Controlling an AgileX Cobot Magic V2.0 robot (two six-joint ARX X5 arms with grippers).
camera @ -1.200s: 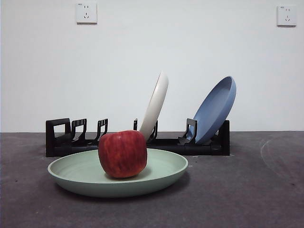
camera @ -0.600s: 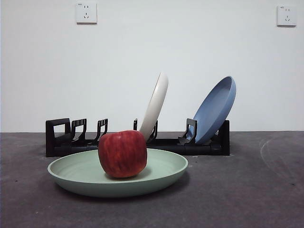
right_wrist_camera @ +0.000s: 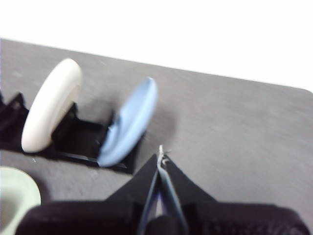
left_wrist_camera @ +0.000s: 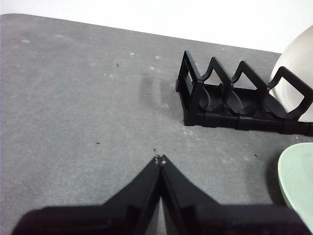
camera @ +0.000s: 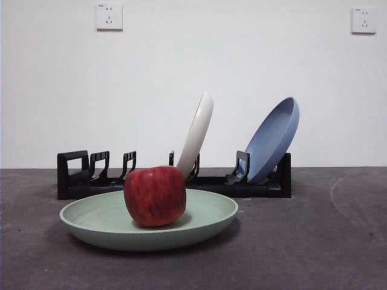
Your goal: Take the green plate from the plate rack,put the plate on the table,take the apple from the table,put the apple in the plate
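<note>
Apple (camera: 155,196) is sitting in the green plate (camera: 91,220), a bit left of the plate's middle, and the plate lies flat on the counter (camera: 314,241) just in front of the plate rack (camera: 72,175). The rack's left slots hold nothing, while a cream-white plate (camera: 198,132) leans in the middle slot and a blue plate (camera: 273,139) leans at the right end. Neither arm shows in the front view. The left gripper (left_wrist_camera: 160,159) hangs over bare counter near the rack's loop end, fingers pressed together with nothing in them. The right gripper (right_wrist_camera: 161,155) is beside the blue plate's end of the rack, fingers closed too and gripping nothing. That wrist shot is kinda blurry.
</note>
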